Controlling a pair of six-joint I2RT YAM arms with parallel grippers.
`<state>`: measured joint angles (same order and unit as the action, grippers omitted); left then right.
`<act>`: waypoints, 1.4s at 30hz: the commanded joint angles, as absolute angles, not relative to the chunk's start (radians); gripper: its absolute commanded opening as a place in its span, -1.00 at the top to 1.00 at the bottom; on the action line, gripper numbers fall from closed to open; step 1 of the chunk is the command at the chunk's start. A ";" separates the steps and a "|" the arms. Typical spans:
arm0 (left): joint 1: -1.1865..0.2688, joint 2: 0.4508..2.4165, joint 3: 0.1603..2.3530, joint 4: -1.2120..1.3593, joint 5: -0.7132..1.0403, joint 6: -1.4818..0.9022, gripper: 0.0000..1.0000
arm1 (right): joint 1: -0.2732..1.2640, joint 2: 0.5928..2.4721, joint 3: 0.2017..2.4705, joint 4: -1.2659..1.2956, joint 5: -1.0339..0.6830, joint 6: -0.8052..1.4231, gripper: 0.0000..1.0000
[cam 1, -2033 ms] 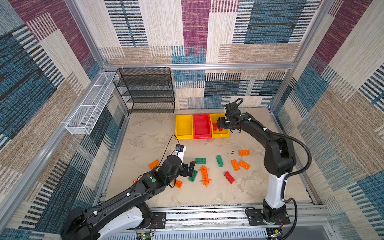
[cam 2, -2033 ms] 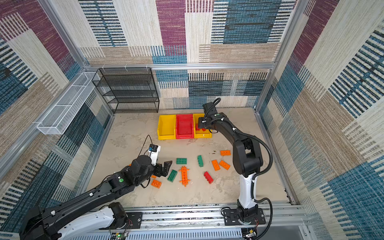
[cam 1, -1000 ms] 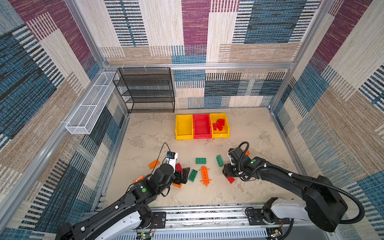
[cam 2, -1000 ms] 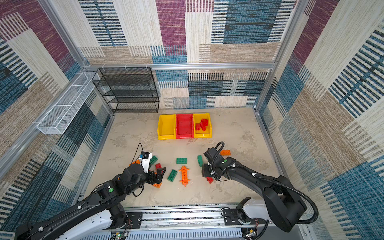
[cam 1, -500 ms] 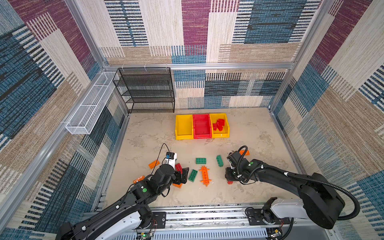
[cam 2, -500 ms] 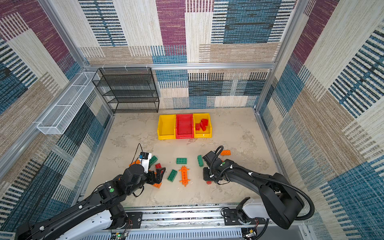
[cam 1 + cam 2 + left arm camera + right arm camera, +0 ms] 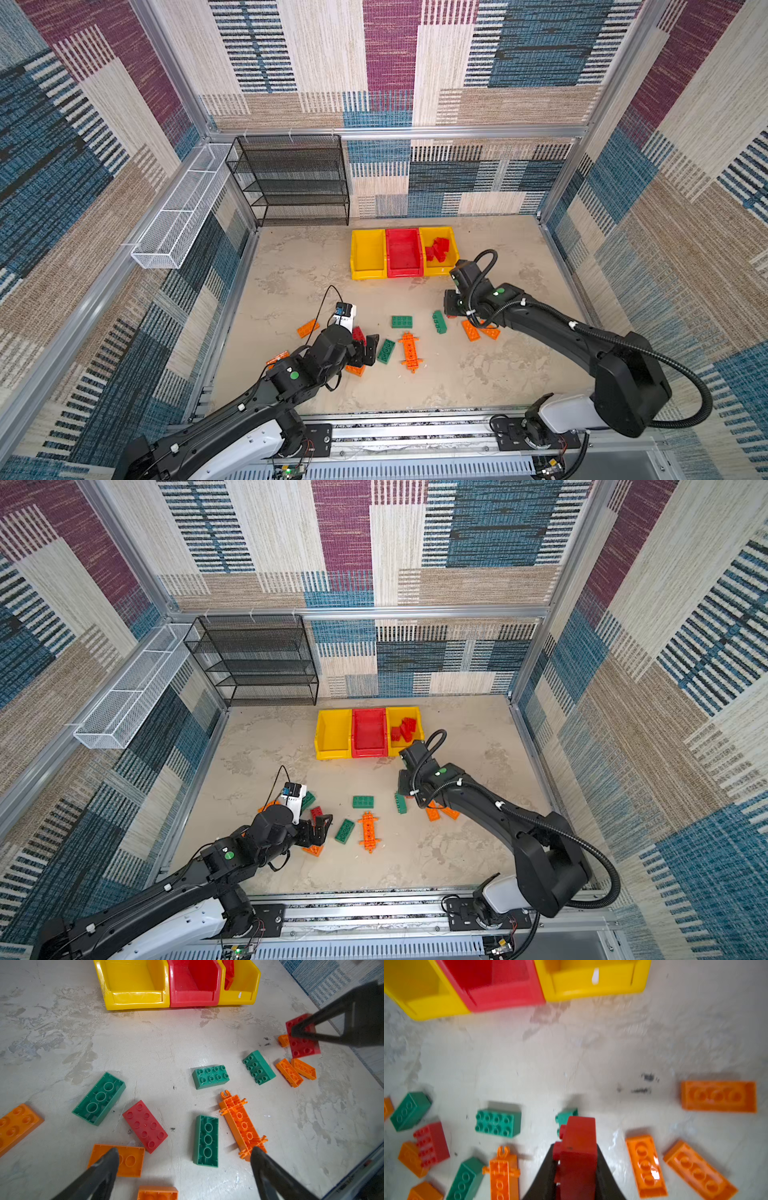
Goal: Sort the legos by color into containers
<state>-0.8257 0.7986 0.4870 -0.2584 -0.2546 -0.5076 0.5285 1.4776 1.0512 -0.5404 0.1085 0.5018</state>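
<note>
Right wrist view: my right tool [image 7: 575, 1167] is clamped tight on a red brick [image 7: 579, 1136], gripped on edge, in front of the row of bins [image 7: 500, 995]. In a top view more red bricks [image 7: 438, 249] lie in the right-hand yellow bin [image 7: 436, 272]. My left tool [image 7: 184, 1152] gapes wide with nothing in it, above a green brick [image 7: 205, 1140] and an orange plate [image 7: 241, 1124] lying on the tabletop [image 7: 62, 1043].
</note>
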 commanded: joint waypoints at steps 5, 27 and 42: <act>-0.761 0.847 0.546 -0.246 -0.201 -0.443 -0.98 | 0.403 1.745 1.363 -0.474 0.103 0.345 0.50; -0.626 0.955 0.568 -0.289 -0.137 -0.499 -0.98 | 0.345 2.122 1.805 -0.503 0.051 0.267 -0.52; -0.626 1.165 0.648 -0.326 -0.156 -0.635 -0.71 | 0.426 1.620 1.241 -0.372 -0.044 0.340 -0.99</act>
<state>-0.6266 1.1328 0.6235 -0.3126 -0.1329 -0.6022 0.4103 1.6680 1.2961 -0.4301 -0.0105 0.3107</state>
